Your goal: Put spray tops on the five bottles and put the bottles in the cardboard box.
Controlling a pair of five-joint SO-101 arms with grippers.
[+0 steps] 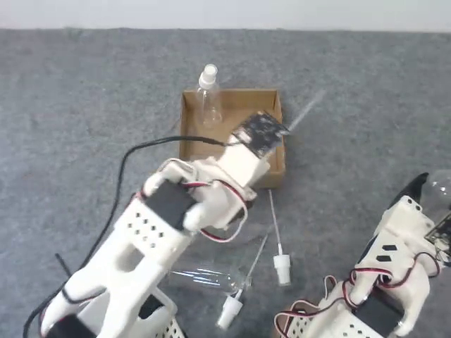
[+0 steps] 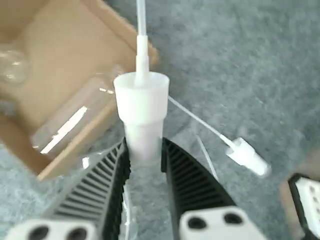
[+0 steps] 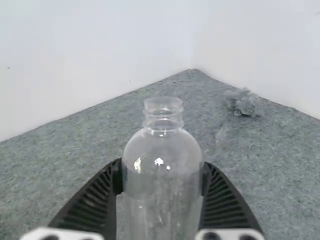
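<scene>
While the left pincer (image 2: pixel 144 150) is clamped on the collar of a spray top (image 2: pixel 141 107), with the dip tube pointing away from it, the right pincer (image 3: pixel 162 175) grips an uncapped bottle (image 3: pixel 161 165) around its shoulder, neck open. The step in hand looks to be joining these two.

In the high view the left arm is above the edge of the cardboard box (image 1: pixel 184 130). The right arm is at the near right of the surface (image 1: pixel 366 105), so the two parts are well apart. The next move probably calls for bringing them together, lining the thin tube up with the narrow neck, then seating the collar. The slender tube may catch on the rim if the angle is off.

One capped bottle (image 1: pixel 209 91) rests at the box's far wall, so most of the task seems yet to do.

The high view gives the layout: a loose spray top (image 1: pixel 282 269), a second loose top (image 1: pixel 231 308) and a bare bottle (image 1: pixel 204 277) lie on the surface near the arms. From above, the arm's own body hides the grip on the collar, which the left wrist view makes plain. The right wrist view shows the empty neck head-on.
</scene>
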